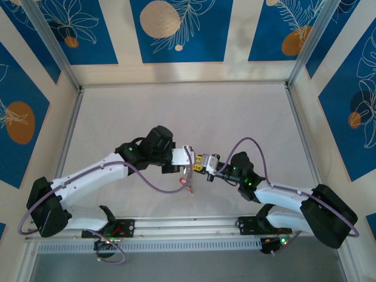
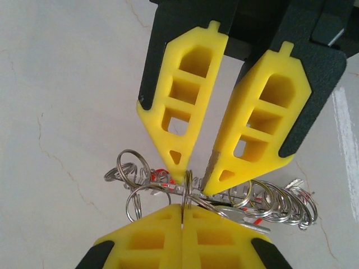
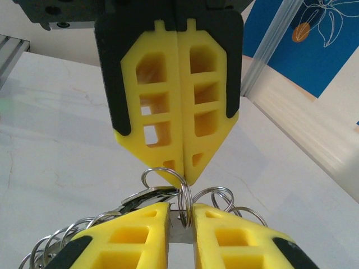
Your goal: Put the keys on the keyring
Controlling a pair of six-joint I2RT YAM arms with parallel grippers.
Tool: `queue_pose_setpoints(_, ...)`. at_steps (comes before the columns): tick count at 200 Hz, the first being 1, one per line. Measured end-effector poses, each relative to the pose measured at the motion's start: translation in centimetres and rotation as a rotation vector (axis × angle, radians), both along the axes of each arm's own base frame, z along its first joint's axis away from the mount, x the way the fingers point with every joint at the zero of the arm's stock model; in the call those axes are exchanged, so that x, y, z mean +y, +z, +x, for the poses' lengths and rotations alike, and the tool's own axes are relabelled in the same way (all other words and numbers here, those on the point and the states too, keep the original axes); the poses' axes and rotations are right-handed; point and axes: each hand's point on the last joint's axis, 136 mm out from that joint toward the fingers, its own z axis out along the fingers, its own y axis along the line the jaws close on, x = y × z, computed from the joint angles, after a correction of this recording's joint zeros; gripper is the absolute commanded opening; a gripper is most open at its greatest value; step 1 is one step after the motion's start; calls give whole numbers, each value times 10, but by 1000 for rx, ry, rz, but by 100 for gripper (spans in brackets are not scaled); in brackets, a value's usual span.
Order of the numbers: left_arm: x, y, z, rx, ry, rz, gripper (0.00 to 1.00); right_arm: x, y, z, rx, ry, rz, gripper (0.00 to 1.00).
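I've got the keyring (image 2: 188,182) up off the tabletop (image 2: 67,112), edge-on to my left wrist camera, pinched in the left end effector (image 2: 182,212). Small silver rings (image 2: 137,202) crowd its rim, fanning out both ways. The keys (image 2: 161,175): red bits tucked among those rings, left and right of centre; a silver one just right of centre, pointing to the lower right.

Pale marble-look table (image 1: 176,111) takes up the middle of the overhead shot, and the left wrist view shows thin hairline veins (image 2: 56,157) on it. Blue panels (image 1: 176,29) with white leaf outlines and orange circles line the top and sides. Silver posts (image 1: 53,44) slant in at the upper corners, and a metal rail (image 1: 188,226) runs along the bottom.
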Motion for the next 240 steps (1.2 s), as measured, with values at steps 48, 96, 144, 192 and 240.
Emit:
queue_pose_setpoints(48,-2,0,-4,8,-27,-9,0,2,-5,3,23,-2,-3,4)
queue_pose_setpoints(96,-1,0,-5,3,-36,-8,0,3,-6,1,31,13,-2,0)
queue_pose_setpoints(144,-1,-1,-5,2,-41,-3,12,3,-5,0,31,19,-2,0)
queue_pose_setpoints(192,-3,-5,-5,18,-45,-1,19,2,-7,0,37,19,-8,0)
queue_pose_setpoints(240,-4,-7,-4,23,-45,4,16,2,-9,-1,44,19,-14,0)
